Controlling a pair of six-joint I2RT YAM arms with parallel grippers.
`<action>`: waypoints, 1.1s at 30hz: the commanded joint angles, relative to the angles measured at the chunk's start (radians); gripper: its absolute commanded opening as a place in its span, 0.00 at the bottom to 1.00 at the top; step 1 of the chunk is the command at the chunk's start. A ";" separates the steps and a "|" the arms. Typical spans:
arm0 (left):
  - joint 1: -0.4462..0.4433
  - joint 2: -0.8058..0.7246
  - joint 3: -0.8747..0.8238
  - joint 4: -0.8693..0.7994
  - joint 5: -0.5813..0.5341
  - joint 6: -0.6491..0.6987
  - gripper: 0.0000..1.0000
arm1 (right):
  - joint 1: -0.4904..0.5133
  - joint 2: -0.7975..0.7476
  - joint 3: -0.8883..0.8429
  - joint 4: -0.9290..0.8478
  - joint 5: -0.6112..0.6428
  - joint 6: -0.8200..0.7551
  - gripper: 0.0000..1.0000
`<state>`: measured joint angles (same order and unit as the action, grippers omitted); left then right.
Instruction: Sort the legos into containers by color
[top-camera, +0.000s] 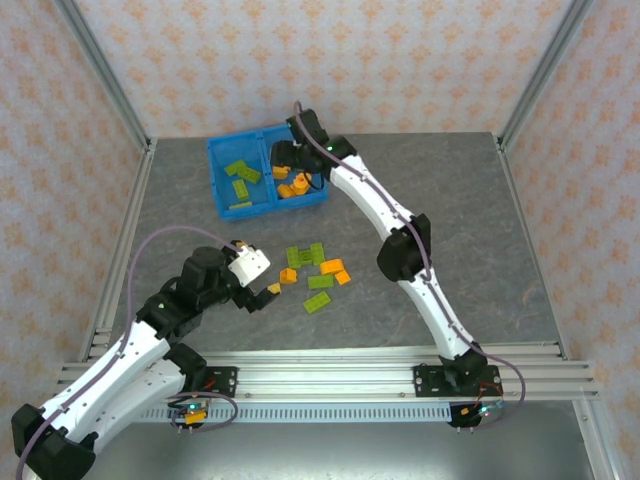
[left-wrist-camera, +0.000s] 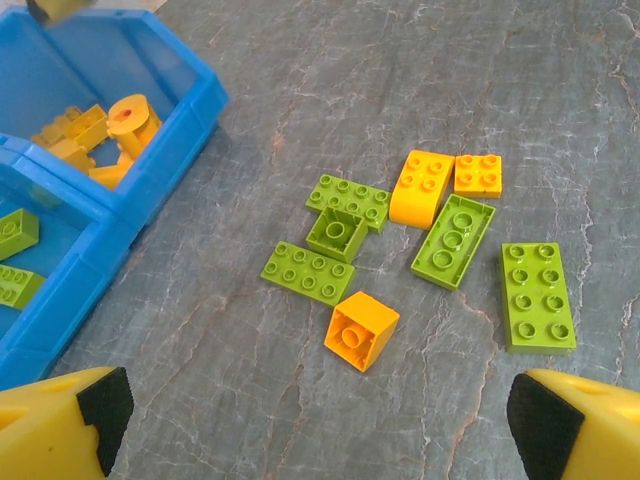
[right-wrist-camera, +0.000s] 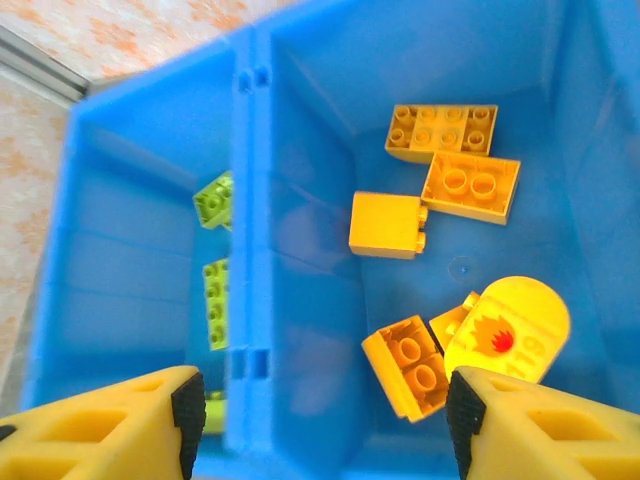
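Left claw spread wide, empty; we judge the orange brick just ahead of it light, rigid, slick: pinch its flat sides. Right claw parted, empty.

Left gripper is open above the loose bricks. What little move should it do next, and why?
Probably lower onto the nearest orange brick and close: the left gripper is open and empty, and that brick lies unsorted on the table.

White arms, black joints, lilac cables — yellow tools, black pads
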<state>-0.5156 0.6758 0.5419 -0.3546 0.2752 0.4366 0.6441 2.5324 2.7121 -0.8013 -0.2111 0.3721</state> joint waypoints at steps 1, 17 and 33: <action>-0.001 -0.017 0.038 -0.012 -0.046 -0.032 0.99 | -0.007 -0.234 -0.011 -0.078 -0.031 -0.063 0.67; -0.009 0.310 0.370 -0.425 -0.238 -0.828 0.99 | -0.006 -1.423 -1.328 -0.244 -0.182 -0.172 0.99; -0.083 0.963 0.526 -0.291 -0.126 -0.917 0.94 | -0.004 -1.610 -1.560 -0.280 -0.284 -0.039 0.99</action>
<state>-0.5945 1.5978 1.0389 -0.6621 0.1539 -0.4480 0.6422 0.9390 1.1507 -1.0847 -0.5018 0.3130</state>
